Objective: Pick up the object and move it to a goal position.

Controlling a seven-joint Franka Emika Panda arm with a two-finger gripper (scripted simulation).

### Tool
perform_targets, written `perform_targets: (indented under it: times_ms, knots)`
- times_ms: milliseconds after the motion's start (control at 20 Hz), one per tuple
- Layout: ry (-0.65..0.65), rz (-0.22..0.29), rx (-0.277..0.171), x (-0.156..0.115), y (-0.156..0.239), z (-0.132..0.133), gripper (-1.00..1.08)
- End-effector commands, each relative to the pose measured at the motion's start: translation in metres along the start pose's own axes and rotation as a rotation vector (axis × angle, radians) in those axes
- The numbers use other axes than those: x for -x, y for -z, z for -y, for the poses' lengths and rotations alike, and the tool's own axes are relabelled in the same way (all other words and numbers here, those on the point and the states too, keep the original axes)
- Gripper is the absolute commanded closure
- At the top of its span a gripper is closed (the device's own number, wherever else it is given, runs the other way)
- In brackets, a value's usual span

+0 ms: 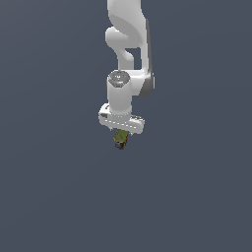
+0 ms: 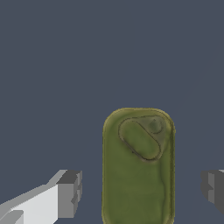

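The can (image 1: 120,139) is sitting directly under the white arm (image 1: 129,44), between the fingers (image 2: 69,194) of the gripper (image 1: 121,134), whose jaws are standing spread, clear of its sides. It is probably light, rigid and smooth; gripping mid-body across the narrow width seems safest.

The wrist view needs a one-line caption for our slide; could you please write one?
Wrist view: the open end effector straddles the olive-topped can, a finger standing clear of it on either side.
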State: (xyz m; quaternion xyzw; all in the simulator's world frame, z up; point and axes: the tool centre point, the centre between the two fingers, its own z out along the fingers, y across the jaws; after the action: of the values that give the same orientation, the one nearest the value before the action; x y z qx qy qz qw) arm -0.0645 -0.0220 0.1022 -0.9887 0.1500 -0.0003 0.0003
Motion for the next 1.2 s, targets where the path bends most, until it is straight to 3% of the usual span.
perform_targets:
  times_ms: [0,550,600,1150]
  knots:
    - [-0.001,0.001,0.0,0.001,-0.009,0.0,-0.92]
    - [-0.004,0.0,0.001,0.001,-0.044,-0.001,-0.92]
    - [-0.004,0.0,0.001,0.001,-0.044,-0.001,1.08]
    - [-0.004,0.001,0.0,0.002,-0.043,0.0,1.08]
